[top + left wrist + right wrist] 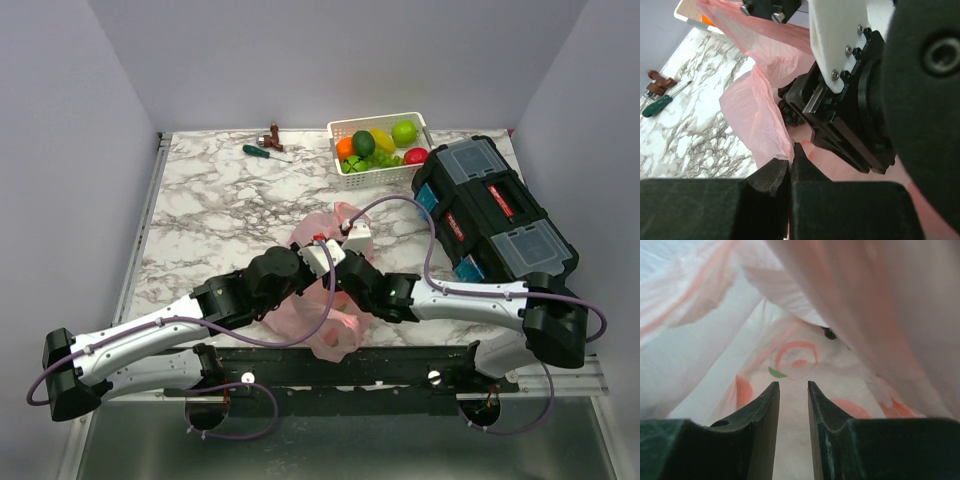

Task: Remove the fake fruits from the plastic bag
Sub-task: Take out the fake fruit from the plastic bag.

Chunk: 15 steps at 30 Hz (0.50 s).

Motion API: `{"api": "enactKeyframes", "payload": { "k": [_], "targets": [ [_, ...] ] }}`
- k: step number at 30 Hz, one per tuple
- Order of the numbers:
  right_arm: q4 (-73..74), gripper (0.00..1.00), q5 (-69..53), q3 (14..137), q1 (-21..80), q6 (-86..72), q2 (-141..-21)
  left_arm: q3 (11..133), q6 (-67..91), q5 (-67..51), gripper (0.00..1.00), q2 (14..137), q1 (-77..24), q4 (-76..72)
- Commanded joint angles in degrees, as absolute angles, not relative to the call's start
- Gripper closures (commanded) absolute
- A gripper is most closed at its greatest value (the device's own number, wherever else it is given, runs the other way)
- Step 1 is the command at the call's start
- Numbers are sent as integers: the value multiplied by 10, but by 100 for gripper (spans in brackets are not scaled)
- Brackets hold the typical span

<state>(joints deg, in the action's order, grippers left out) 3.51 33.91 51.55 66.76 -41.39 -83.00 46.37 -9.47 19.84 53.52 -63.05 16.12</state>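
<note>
The pink plastic bag [330,325] lies crumpled at the table's near middle, between both wrists. My left gripper [790,160] is shut on a fold of the bag's edge [757,117] and holds it up. My right gripper [792,385] is inside the bag, jaws slightly apart with nothing between them, pointing at the printed bag floor [797,357]. A small dark round thing [829,333], perhaps a grape, shows deep in the bag. Several fake fruits lie in the white basket [352,181]: orange [345,147], lemon [383,138], green apple [404,132], red apple [415,156].
A black toolbox [490,205] lies at the right, close to the right arm. A green-handled screwdriver [265,151] and a small brown object [274,135] lie at the back; both show in the left wrist view, screwdriver [660,104] and brown object [659,80].
</note>
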Motion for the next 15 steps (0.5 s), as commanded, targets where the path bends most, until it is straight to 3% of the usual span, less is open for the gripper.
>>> {"api": "enactKeyframes", "payload": {
  "k": [1,9,15],
  "targets": [
    [-99,69,403,464,668,-402,-847,463,-103,192,100,532,-636,152],
    [-177,68,385,423,631,-440,-872,462,-104,193,100,535,-637,153],
    [-258,54,369,406,603,-419,-901,463,-103,187,100,540,-639,153]
  ]
}}
